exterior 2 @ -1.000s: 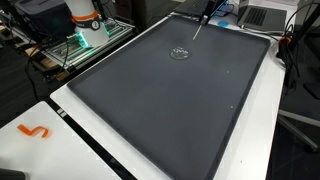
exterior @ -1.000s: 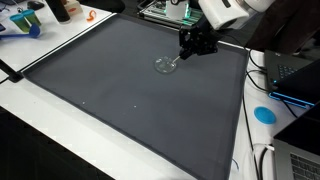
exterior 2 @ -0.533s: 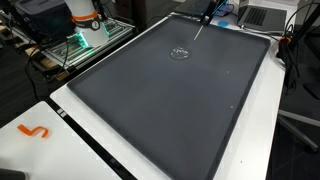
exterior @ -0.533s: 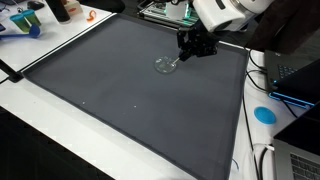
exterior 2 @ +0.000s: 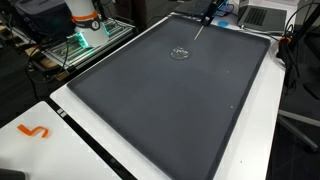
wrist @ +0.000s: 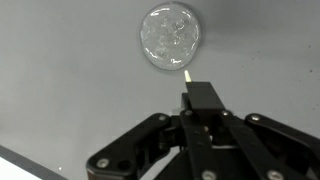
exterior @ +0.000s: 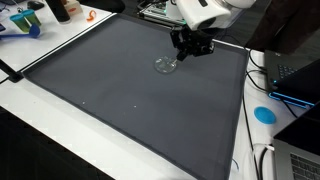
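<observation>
A small round clear dish (exterior: 166, 65) lies on the dark grey mat (exterior: 120, 90), near its far side; it also shows in the other exterior view (exterior 2: 180, 53) and at the top of the wrist view (wrist: 171, 37). My gripper (exterior: 190, 46) hangs just beside and above the dish. Its fingers are shut on a thin pale stick (exterior 2: 199, 30) that slants down toward the dish. In the wrist view the stick's tip (wrist: 186, 72) pokes out between the shut fingers (wrist: 200, 100), just short of the dish's rim.
The mat lies on a white table (exterior: 60, 150). A blue disc (exterior: 264, 114), cables and a laptop (exterior: 295, 80) sit at one side. An orange piece (exterior 2: 35, 131) lies on the table's corner. An equipment rack (exterior 2: 80, 40) stands beyond the mat.
The arm's wrist and gripper have shifted slightly sideways above the dish. The dish has not moved.
</observation>
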Tool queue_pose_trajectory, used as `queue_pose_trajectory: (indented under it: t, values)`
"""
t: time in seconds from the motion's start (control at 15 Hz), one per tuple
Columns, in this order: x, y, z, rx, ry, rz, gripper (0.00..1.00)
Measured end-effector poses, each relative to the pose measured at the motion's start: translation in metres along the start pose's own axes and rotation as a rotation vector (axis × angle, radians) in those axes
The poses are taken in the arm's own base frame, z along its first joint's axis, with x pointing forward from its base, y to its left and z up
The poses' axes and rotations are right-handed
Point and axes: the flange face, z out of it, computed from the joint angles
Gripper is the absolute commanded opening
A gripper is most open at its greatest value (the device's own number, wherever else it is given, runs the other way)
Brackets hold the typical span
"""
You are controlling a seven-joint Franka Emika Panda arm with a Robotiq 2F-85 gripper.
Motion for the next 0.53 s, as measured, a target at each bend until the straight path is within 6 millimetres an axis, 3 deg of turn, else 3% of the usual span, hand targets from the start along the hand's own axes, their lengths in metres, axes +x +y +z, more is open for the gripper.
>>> queue_pose_trajectory:
  t: [0.53]
  values:
    - [0.014, 0.047, 0.002, 0.122, -0.006, 0.041, 0.03]
